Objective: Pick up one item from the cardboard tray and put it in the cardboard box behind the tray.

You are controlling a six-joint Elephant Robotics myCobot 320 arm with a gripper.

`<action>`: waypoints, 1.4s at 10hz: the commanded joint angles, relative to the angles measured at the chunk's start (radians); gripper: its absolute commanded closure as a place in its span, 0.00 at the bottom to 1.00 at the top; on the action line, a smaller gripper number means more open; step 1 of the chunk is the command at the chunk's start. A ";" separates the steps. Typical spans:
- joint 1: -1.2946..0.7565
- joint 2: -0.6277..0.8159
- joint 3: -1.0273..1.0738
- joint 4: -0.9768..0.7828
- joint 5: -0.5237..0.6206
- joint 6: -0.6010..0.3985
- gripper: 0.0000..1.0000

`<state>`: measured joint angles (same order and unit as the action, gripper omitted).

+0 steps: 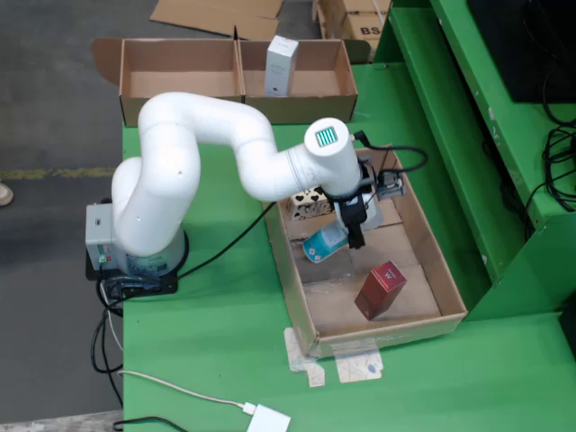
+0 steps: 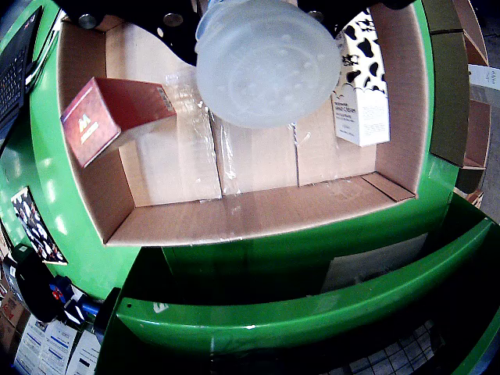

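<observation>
The cardboard tray (image 1: 290,270) lies on the green table. My gripper (image 1: 349,234) hangs over its middle, shut on a teal bottle (image 1: 324,244) that tilts just above the tray floor. In the wrist view the bottle's translucent white round end (image 2: 264,61) fills the top centre and hides the fingertips. A red box (image 1: 380,290) lies near the tray's front, at the left in the wrist view (image 2: 109,117). A cow-patterned carton (image 1: 309,203) lies behind the gripper, at the right in the wrist view (image 2: 361,86). The cardboard box (image 1: 180,83) behind the tray holds an upright white carton (image 1: 281,65).
The arm's base (image 1: 135,256) stands left of the tray with cables (image 1: 162,387) and a white adapter (image 1: 268,419) in front. A raised green shelf (image 1: 468,135) borders the tray's right side. A laptop edge (image 2: 16,66) shows at the wrist view's left.
</observation>
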<state>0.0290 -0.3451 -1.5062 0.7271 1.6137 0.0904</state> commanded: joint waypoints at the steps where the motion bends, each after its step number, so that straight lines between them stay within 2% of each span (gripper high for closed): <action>1: 0.007 0.087 0.044 -0.010 -0.003 0.010 1.00; 2: 0.007 0.087 0.044 -0.010 -0.003 0.010 1.00; 5: 0.002 0.142 0.204 -0.198 0.011 -0.014 1.00; 8: -0.015 0.075 0.545 -0.503 0.036 -0.048 1.00; 10: -0.025 0.046 0.728 -0.645 0.043 -0.059 1.00; 12: -0.030 0.046 0.796 -0.695 0.047 -0.064 1.00; 14: -0.040 -0.072 1.188 -0.945 0.059 -0.080 1.00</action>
<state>0.0030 -0.3204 -1.0385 0.2545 1.6551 0.0321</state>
